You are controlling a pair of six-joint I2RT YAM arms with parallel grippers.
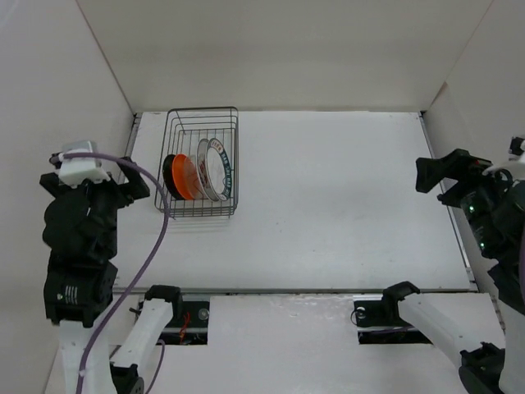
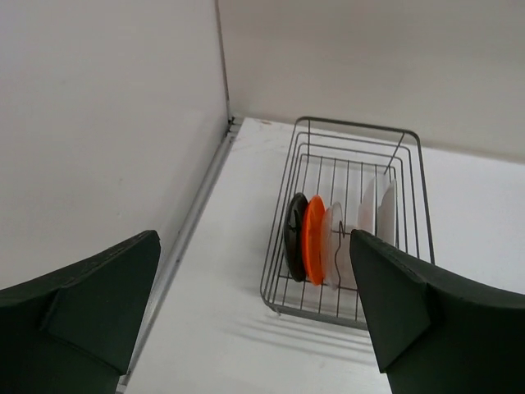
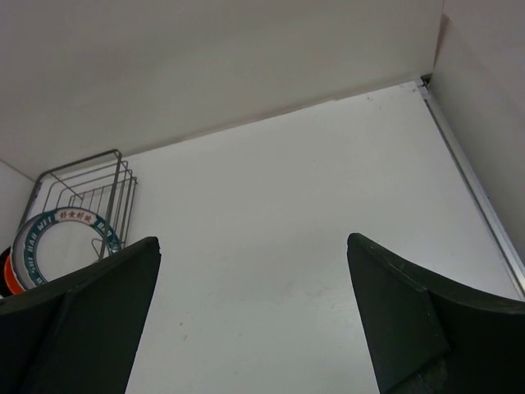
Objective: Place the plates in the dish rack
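Note:
The dark wire dish rack [image 1: 203, 109] stands at the far left of the table. All five plates stand upright on edge in its near half: black [image 1: 167, 175], orange [image 1: 184, 176], clear glass [image 1: 194, 174], white with red characters [image 1: 203, 167] and the larger green-rimmed one [image 1: 222, 170]. My left gripper [image 1: 125, 176] is open and empty, raised left of the rack. My right gripper [image 1: 435, 174] is open and empty at the far right. The left wrist view shows the rack [image 2: 357, 125] with the black [image 2: 294, 235] and orange [image 2: 312, 240] plates. The right wrist view shows the green-rimmed plate [image 3: 61, 242].
White walls enclose the table on the left, back and right. The far half of the rack holds no plates. Both arm bases sit at the near edge.

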